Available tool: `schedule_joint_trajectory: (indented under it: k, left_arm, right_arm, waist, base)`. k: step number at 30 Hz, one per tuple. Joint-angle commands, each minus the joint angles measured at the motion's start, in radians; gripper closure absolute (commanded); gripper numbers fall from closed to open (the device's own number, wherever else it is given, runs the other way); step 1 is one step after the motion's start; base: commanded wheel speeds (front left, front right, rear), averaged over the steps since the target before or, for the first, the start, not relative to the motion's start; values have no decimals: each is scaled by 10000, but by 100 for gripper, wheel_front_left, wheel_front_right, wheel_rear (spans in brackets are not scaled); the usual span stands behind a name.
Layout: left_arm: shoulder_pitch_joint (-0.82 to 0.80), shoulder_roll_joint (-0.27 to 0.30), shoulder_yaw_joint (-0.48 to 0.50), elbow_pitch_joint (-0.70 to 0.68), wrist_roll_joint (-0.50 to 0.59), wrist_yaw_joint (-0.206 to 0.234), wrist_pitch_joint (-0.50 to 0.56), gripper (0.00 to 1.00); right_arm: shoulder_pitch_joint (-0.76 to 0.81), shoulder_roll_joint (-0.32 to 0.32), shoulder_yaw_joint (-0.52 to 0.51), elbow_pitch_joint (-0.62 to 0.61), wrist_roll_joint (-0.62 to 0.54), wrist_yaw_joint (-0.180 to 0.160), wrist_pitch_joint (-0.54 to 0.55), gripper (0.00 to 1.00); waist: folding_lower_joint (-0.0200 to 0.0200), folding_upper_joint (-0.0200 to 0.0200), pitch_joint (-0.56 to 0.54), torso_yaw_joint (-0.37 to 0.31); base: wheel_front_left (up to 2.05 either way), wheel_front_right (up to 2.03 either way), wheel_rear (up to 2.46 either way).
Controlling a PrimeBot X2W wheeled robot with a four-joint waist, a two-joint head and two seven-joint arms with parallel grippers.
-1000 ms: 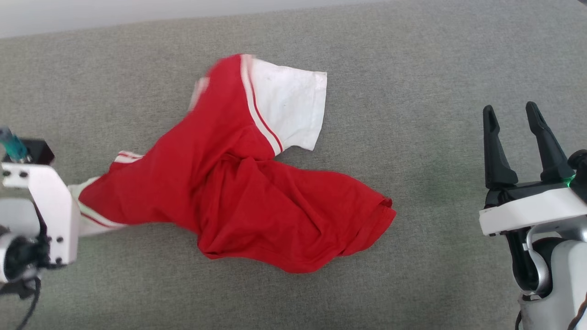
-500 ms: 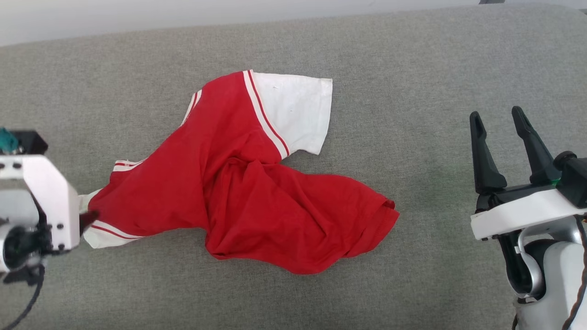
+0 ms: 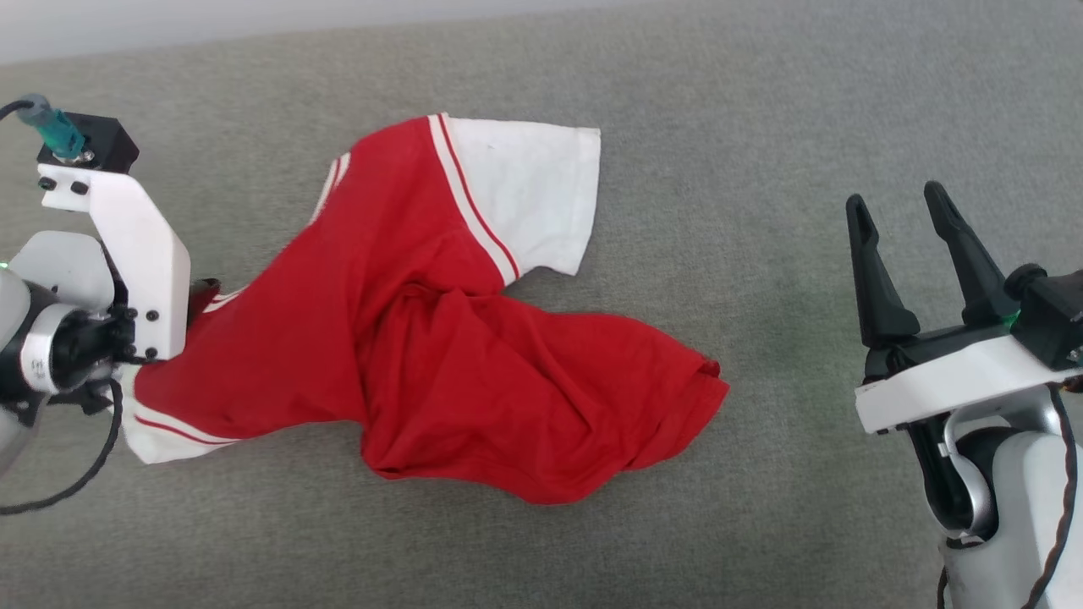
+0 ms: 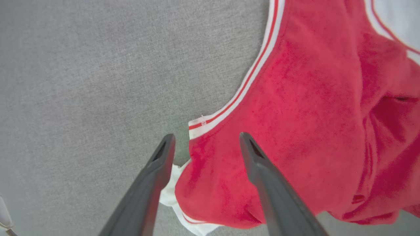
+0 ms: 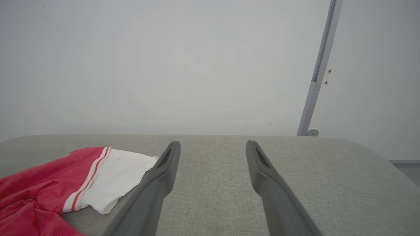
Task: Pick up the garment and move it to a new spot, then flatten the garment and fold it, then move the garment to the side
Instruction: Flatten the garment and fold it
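Note:
The garment (image 3: 440, 338) is a red T-shirt with white sleeves, lying crumpled on the grey padded surface (image 3: 761, 127). One white sleeve (image 3: 533, 186) lies flat at the far side and the other (image 3: 161, 431) pokes out at the near left. My left gripper (image 4: 206, 137) is open above the shirt's left end, its fingers either side of the red fabric where the striped trim (image 4: 226, 108) ends. Whether the fingers touch the cloth is unclear. My right gripper (image 3: 895, 196) stands open well to the right of the shirt, with nothing between its fingers (image 5: 164, 170).
The left arm's white wrist bracket (image 3: 135, 245) covers part of the shirt's left end in the head view. A pale wall (image 5: 197, 65) with a metal pole (image 5: 315, 78) rises behind the surface's far edge. Bare grey surface lies right of the shirt.
The left wrist has moved up the view and over the shirt's left end. The shirt's far part, blurred a second ago, now lies still. The right gripper has drifted a little left.

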Motion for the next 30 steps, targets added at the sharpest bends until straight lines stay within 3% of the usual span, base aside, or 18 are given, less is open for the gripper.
schedule_joint_trajectory:
  k: [1,9,16,17,22,30]
  left_arm:
    - [-268,-152,-159,454,229,-126,161,0]
    - [-835,-725,-798,2691,754,-538,796,0]
    - [-430,-1517,-796,4276,69,-942,903,0]
    - [-368,-1652,-834,4408,27,-1079,1035,100]
    - [-443,-1920,-794,4827,-256,-1482,1150,100]
    - [-1304,-1952,-411,5129,-49,-1846,360,100]
  right_arm:
    - [-136,6,44,-5,15,-3,12,0]
    - [-318,41,18,-51,34,-3,-103,0]
    - [-467,23,-25,-69,20,-3,-101,0]
    - [-479,23,-29,-69,9,-3,-92,0]
    - [-548,-2,-88,-80,-70,-3,-44,0]
    - [-647,14,-127,-102,-88,-3,3,0]
  waist:
    - [0,0,228,-184]
    - [0,0,814,-501]
    - [0,0,1085,-530]
    - [0,0,1102,-516]
    - [0,0,1151,-362]
    - [0,0,1158,-171]
  base:
    - [0,0,0]
    - [0,0,0]
    - [0,0,0]
    - [0,0,0]
    - [0,0,0]
    - [0,0,0]
